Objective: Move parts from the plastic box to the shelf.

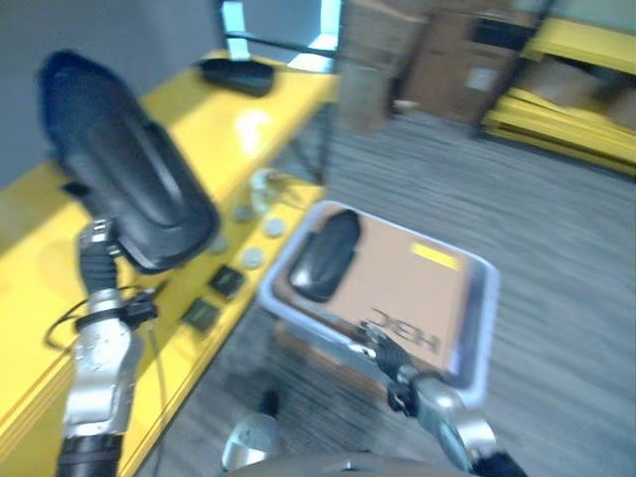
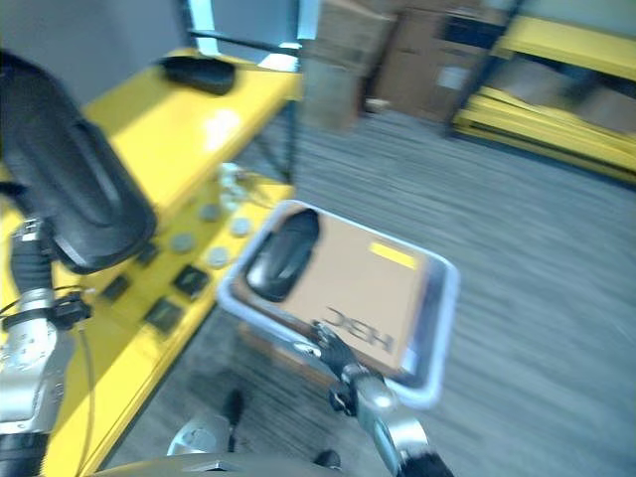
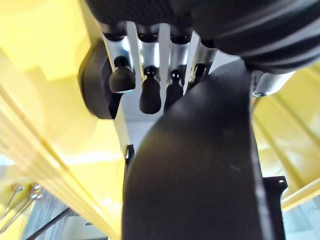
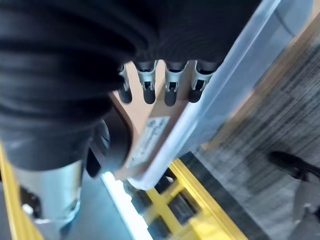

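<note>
Gripping a black part (image 1: 129,169) at left of frame, left robot hand (image 3: 150,80) holds it over the yellow shelf (image 1: 199,129), long axis running upper left to lower right. Right robot hand (image 4: 165,82), fingers straight, moves over the plastic box (image 1: 477,328) rim; another black part (image 1: 323,253) lies inside.

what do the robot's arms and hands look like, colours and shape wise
Both arms are silver-grey metal tubes with dark joints. The left robot hand and right robot hand each have a row of slim silver fingers ending in rounded dark tips. A glossy black ribbed cover wraps the back of each hand and the wrist.
</note>
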Available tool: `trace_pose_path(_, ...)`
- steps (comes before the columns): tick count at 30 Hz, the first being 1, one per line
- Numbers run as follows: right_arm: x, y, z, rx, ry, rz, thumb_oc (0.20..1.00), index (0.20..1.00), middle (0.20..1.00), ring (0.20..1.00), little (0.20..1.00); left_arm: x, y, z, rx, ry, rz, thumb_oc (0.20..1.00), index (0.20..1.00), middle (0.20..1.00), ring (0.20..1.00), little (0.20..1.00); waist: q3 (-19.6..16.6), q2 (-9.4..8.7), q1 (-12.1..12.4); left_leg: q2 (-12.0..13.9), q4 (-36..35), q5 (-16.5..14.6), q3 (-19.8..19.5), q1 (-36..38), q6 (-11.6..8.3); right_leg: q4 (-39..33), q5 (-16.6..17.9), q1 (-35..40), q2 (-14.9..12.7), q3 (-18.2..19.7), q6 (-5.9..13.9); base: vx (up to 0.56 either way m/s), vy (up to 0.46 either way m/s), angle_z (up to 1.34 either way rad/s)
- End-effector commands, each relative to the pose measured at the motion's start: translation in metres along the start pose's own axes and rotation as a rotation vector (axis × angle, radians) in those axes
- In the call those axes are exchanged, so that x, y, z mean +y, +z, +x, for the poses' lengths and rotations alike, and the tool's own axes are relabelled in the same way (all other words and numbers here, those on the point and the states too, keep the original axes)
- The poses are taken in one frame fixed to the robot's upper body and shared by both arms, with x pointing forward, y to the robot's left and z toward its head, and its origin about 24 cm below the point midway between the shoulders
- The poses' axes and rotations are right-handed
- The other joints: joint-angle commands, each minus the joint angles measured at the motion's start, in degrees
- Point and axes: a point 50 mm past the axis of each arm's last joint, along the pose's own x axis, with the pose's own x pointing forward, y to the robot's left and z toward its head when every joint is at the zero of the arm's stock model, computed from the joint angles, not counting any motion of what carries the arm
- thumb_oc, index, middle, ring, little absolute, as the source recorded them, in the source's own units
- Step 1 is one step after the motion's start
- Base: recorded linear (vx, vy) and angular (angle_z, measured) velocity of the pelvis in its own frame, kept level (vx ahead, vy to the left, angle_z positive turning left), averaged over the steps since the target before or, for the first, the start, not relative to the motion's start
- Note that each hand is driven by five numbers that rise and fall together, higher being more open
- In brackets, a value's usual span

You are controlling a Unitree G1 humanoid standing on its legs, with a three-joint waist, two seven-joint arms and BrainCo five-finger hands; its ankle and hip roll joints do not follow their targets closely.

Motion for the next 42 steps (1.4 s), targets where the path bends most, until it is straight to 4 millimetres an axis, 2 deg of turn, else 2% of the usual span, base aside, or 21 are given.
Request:
trace_pose_path(1, -0.015, 0.037, 0.018, -0.147, -0.117, -0.021, 1.0, 1.0, 1.0, 1.0, 1.0, 0.022, 0.046, 0.002, -0.275, -0.021, 0.084, 0.2, 0.2, 0.2, 0.2, 0.2, -1.7, 0.18, 1.7, 6.6, 5.6, -15.8, 10.5, 1.9, 5.83, 3.1, -2.1, -5.7, 1.2, 8.3, 1.36, 0.02, 0.251, 2.89)
trace_pose_path(2, -0.02, 0.03, 0.019, -0.142, -0.138, -0.064, 1.0, 1.0, 1.0, 1.0, 1.0, 0.029, 0.05, -0.005, -0.305, -0.003, 0.1, 0.2, 0.2, 0.2, 0.2, 0.2, -1.3, 0.42, 3.0, 4.4, 6.3, -16.8, 8.1, 1.1, 7.41, 4.2, -2.5, -5.7, 0.8, 9.4, 1.34, 0.06, 0.257, 0.65)
trace_pose_path(5, -0.019, 0.017, 0.02, -0.083, -0.161, -0.136, 1.0, 1.0, 1.0, 1.0, 1.0, 0.043, 0.063, -0.007, -0.33, 0.003, 0.085, 0.2, 0.2, 0.2, 0.2, 0.2, -1.9, 0.8, 4.7, 2.2, 4.1, -17.6, 6.0, 3.2, 9.03, 6.6, -3.0, -5.2, -1.4, 9.5, 2.37, 0.08, 0.246, 0.14)
trace_pose_path(9, -0.015, -0.004, 0.022, -0.001, -0.175, -0.168, 1.0, 1.0, 1.0, 1.0, 1.0, 0.049, 0.071, -0.003, -0.328, -0.004, 0.083, 0.2, 0.2, 0.2, 0.2, 0.2, -2.7, 0.57, 5.8, -0.9, 3.1, -19.3, 2.5, 4.9, 11.45, 13.0, -0.9, -6.0, -5.4, 11.3, 4.48, 0.13, 0.224, 0.17)
trace_pose_path(10, -0.013, -0.013, 0.021, 0.046, -0.174, -0.179, 1.0, 1.0, 1.0, 1.0, 1.0, 0.046, 0.07, 0.001, -0.313, -0.012, 0.097, 0.2, 0.2, 0.2, 0.2, 0.2, -2.8, 0.57, 5.3, -2.6, 3.5, -20.5, -0.1, 5.2, 13.16, 20.4, 0.9, -8.1, -7.8, 14.6, 5.57, 0.21, 0.277, 0.45)
trace_pose_path(11, -0.014, -0.025, 0.017, 0.098, -0.188, -0.178, 1.0, 1.0, 1.0, 1.0, 1.0, 0.041, 0.067, 0.006, -0.296, -0.027, 0.111, 0.2, 0.2, 0.2, 0.2, 0.2, -2.7, 1.08, 3.8, -3.8, 3.7, -21.5, -2.8, 5.7, 14.74, 28.6, 1.9, -11.7, -8.4, 19.8, 5.78, 0.23, 0.284, 0.69)
trace_pose_path(12, -0.015, -0.031, 0.016, 0.122, -0.198, -0.178, 1.0, 1.0, 1.0, 1.0, 1.0, 0.037, 0.064, 0.009, -0.283, -0.042, 0.112, 0.2, 0.2, 0.2, 0.2, 0.2, -2.5, 1.54, 2.4, -4.1, 3.2, -21.8, -4.6, 6.5, 15.51, 34.4, 2.3, -14.9, -7.1, 24.0, 5.66, 0.13, 0.114, 1.24)
trace_pose_path(13, -0.021, -0.041, 0.013, 0.175, -0.209, -0.148, 1.0, 1.0, 1.0, 1.0, 1.0, 0.028, 0.059, 0.014, -0.269, -0.081, 0.109, 0.2, 0.2, 0.2, 0.2, 0.2, -1.7, 2.01, -0.2, -4.1, 2.7, -20.8, -7.7, 6.5, 15.99, 36.2, 2.1, -19.7, -2.1, 28.8, 3.39, 0.06, -0.013, 1.31)
trace_pose_path(14, -0.024, -0.044, 0.012, 0.187, -0.208, -0.139, 1.0, 1.0, 1.0, 1.0, 1.0, 0.025, 0.057, 0.016, -0.265, -0.091, 0.108, 0.2, 0.2, 0.2, 0.2, 0.2, -1.5, 2.01, -0.9, -4.2, 2.5, -20.8, -8.7, 6.8, 15.89, 35.7, 1.9, -20.6, -0.9, 29.9, 3.04, 0.08, -0.187, 1.75)
trace_pose_path(17, -0.04, -0.061, 0.007, 0.253, -0.203, -0.137, 1.0, 1.0, 1.0, 1.0, 1.0, 0.007, 0.049, 0.022, -0.249, -0.139, 0.101, 0.2, 0.2, 0.2, 0.2, 0.2, -0.5, 0.36, -4.3, -5.0, 1.9, -21.4, -14.2, 8.2, 14.26, 19.2, 4.7, -23.0, 3.0, 35.9, 3.02, 0.17, -0.296, 1.51)
trace_pose_path(20, -0.048, -0.07, 0.003, 0.301, -0.215, -0.113, 1.0, 1.0, 1.0, 1.0, 1.0, -0.002, 0.045, 0.021, -0.241, -0.169, 0.088, 0.2, 0.2, 0.2, 0.2, 0.2, -0.1, -0.55, -6.2, -5.4, 2.0, -22.7, -17.8, 9.6, 13.95, 11.2, 5.6, -22.7, 5.8, 40.6, 3.63, 0.18, -0.201, 1.1)
trace_pose_path(21, -0.049, -0.075, 0.001, 0.326, -0.22, -0.106, 1.0, 1.0, 1.0, 1.0, 1.0, -0.007, 0.043, 0.02, -0.235, -0.186, 0.077, 0.2, 0.2, 0.2, 0.2, 0.2, -0.2, -0.78, -6.7, -5.2, 2.3, -22.9, -19.1, 9.9, 13.79, 10.1, 4.8, -22.1, 6.7, 42.2, 3.31, 0.18, -0.171, 0.28)
trace_pose_path(25, -0.051, -0.088, -0.004, 0.404, -0.198, -0.113, 1.0, 1.0, 1.0, 1.0, 1.0, -0.019, 0.039, 0.02, -0.2, -0.206, 0.049, 0.2, 0.2, 0.2, 0.2, 0.2, -1.3, -1.34, -6.5, -3.6, 1.9, -21.8, -19.3, 10.3, 12.12, 6.4, 2.0, -17.6, 7.9, 41.7, 1.42, 0.14, -0.201, 0.86)
trace_pose_path(28, -0.049, -0.096, -0.006, 0.452, -0.183, -0.107, 1.0, 1.0, 1.0, 1.0, 1.0, -0.03, 0.031, 0.021, -0.153, -0.207, 0.039, 0.2, 0.2, 0.2, 0.2, 0.2, -2.0, -1.96, -6.4, -1.9, 3.0, -21.4, -17.3, 9.5, 10.83, 4.3, 0.8, -14.3, 8.9, 41.2, 0.11, 0.13, -0.222, 0.35)
trace_pose_path(34, -0.048, -0.098, -0.009, 0.501, -0.139, -0.166, 1.0, 1.0, 1.0, 1.0, 1.0, -0.03, 0.019, 0.022, -0.059, -0.16, 0.073, 0.2, 0.2, 0.2, 0.2, 0.2, -1.7, -1.89, -6.5, 0.9, 4.4, -20.0, -14.5, 7.4, 9.22, 4.1, -0.7, -13.0, 10.1, 39.3, -1.46, 0.07, -0.139, 0.07)
trace_pose_path(35, -0.048, -0.102, -0.011, 0.525, -0.133, -0.171, 1.0, 1.0, 1.0, 1.0, 1.0, -0.027, 0.014, 0.023, -0.024, -0.151, 0.103, 0.2, 0.2, 0.2, 0.2, 0.2, -1.7, -1.65, -6.7, 1.6, 4.0, -19.5, -13.5, 7.2, 8.75, 3.9, -1.0, -12.9, 10.2, 38.7, -1.51, 0.03, -0.058, 0.03)
trace_pose_path(37, -0.051, -0.109, -0.017, 0.559, -0.142, -0.16, 1.0, 1.0, 1.0, 1.0, 1.0, -0.026, 0.006, 0.026, 0.025, -0.145, 0.162, 0.2, 0.2, 0.2, 0.2, 0.2, -1.4, -1.25, -7.9, 3.6, 4.1, -18.5, -8.2, 6.5, 7.58, 3.6, -1.3, -12.5, 10.0, 36.5, -1.51, 0.0, -0.043, 0.35)
trace_pose_path(38, -0.054, -0.113, -0.022, 0.577, -0.158, -0.147, 1.0, 1.0, 1.0, 1.0, 1.0, -0.029, 0.0, 0.033, 0.061, -0.176, 0.231, 0.2, 0.2, 0.2, 0.2, 0.2, -1.4, -1.07, -9.8, 6.4, 5.2, -17.6, -1.5, 5.8, 6.26, 3.4, -1.5, -12.4, 9.2, 33.7, -1.42, -0.11, 0.061, 1.54)
trace_pose_path(39, -0.062, -0.112, -0.025, 0.582, -0.18, -0.16, 1.0, 1.0, 1.0, 1.0, 1.0, -0.033, -0.011, 0.042, 0.13, -0.164, 0.299, 0.2, 0.2, 0.2, 0.2, 0.2, -1.4, -0.87, -11.7, 8.4, 7.5, -17.4, 2.3, 4.8, 5.58, 3.5, -1.7, -12.9, 8.1, 31.9, -1.65, -0.12, 0.089, 1.75)
trace_pose_path(41, -0.065, -0.11, -0.025, 0.583, -0.185, -0.167, 1.0, 1.0, 1.0, 1.0, 1.0, -0.032, -0.014, 0.046, 0.148, -0.143, 0.322, 0.2, 0.2, 0.2, 0.2, 0.2, -1.2, -0.66, -12.0, 8.3, 8.2, -17.9, 1.8, 4.7, 5.57, 3.8, -1.9, -13.1, 7.9, 32.0, -1.69, -0.07, 0.134, 1.17)
trace_pose_path(42, -0.073, -0.105, -0.023, 0.585, -0.19, -0.184, 1.0, 1.0, 1.0, 1.0, 1.0, -0.02, -0.025, 0.054, 0.218, -0.062, 0.412, 0.2, 0.2, 0.2, 0.2, 0.2, -0.9, 0.17, -12.6, 7.6, 7.2, -18.1, 0.4, 5.6, 5.86, 4.2, -1.9, -13.7, 7.8, 33.1, -1.72, -0.04, 0.175, 0.42)
